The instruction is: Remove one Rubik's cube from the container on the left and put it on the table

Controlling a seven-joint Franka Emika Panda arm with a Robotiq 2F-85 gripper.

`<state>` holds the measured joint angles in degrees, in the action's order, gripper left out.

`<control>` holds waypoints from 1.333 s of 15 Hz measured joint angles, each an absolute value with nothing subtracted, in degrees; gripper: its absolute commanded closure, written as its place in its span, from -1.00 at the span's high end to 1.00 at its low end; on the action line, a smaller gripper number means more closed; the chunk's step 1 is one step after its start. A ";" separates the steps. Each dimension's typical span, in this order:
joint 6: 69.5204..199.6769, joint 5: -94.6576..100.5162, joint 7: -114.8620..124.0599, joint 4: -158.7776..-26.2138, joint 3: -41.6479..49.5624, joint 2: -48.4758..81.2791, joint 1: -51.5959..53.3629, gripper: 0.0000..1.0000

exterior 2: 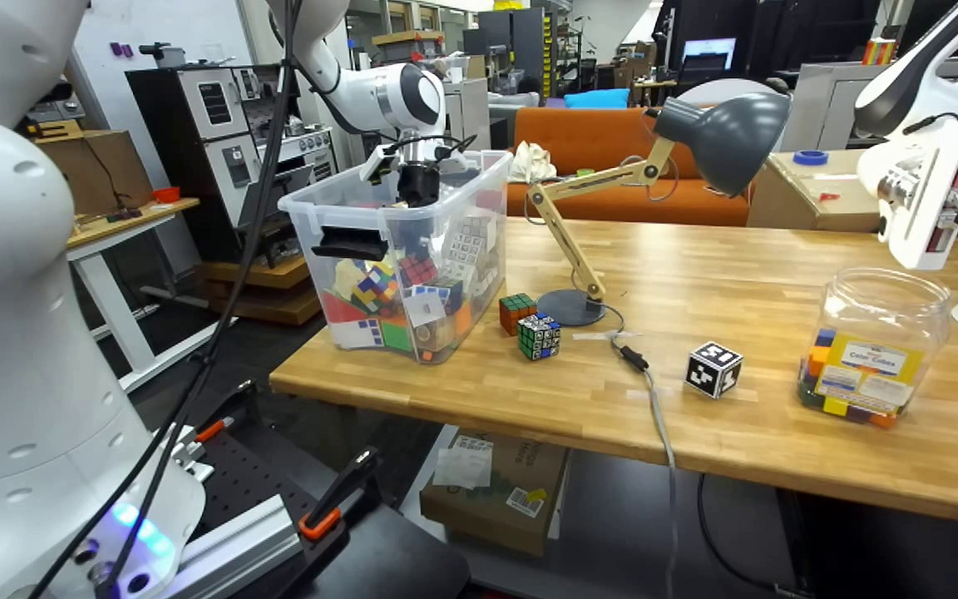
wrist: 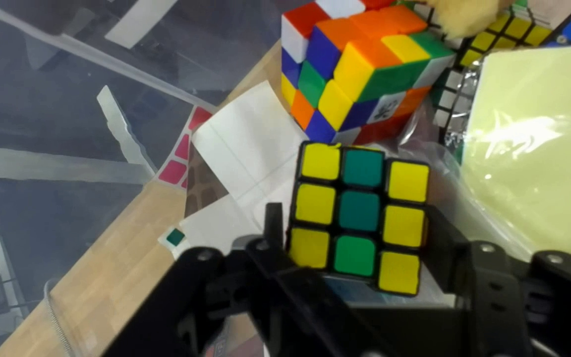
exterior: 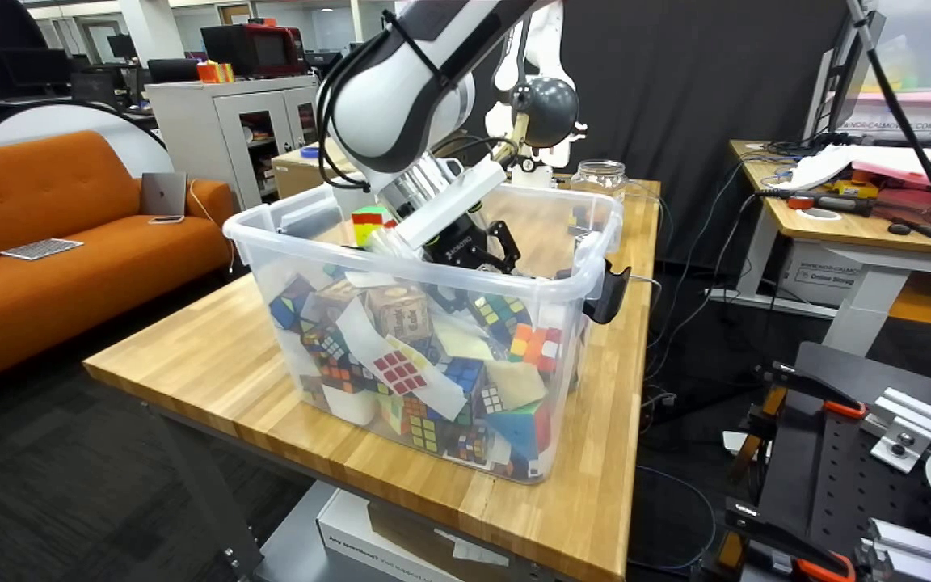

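The container (exterior: pixel 401 279) is a see-through bin on the wooden table (exterior: pixel 215 339), full of puzzle cubes, papers and wrappers; it also shows in the other exterior view (exterior 2: pixel 296 225). My gripper (wrist: pixel 355 213) is down inside it, also seen in both exterior views (exterior: pixel 473 267) (exterior 2: pixel 418 195). In the wrist view a Rubik's cube (wrist: pixel 360 208) with yellow and green squares lies between my fingers. It sits slightly turned to them, one column shifted. A narrow gap shows at the left finger; the right finger is very close or touching. The fingers look open around it.
A multicoloured cube (wrist: pixel 365 74) and a yellow wrapped sheet (wrist: pixel 538 148) lie beside the jaws. On the table are loose cubes (exterior 2: pixel 539 336), a desk lamp (exterior 2: pixel 570 237), a black-and-white cube (exterior 2: pixel 713 369) and a clear jar (exterior 2: pixel 878 358). The bin's rim surrounds my arm.
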<state>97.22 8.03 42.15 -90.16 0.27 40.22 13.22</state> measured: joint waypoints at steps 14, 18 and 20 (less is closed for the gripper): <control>101.56 5.42 42.11 -90.91 0.33 31.25 12.60 -0.26; 108.54 0.91 43.06 -97.86 0.40 20.83 11.06 -0.26; 112.04 -0.50 44.42 -102.72 0.75 14.54 9.76 -0.26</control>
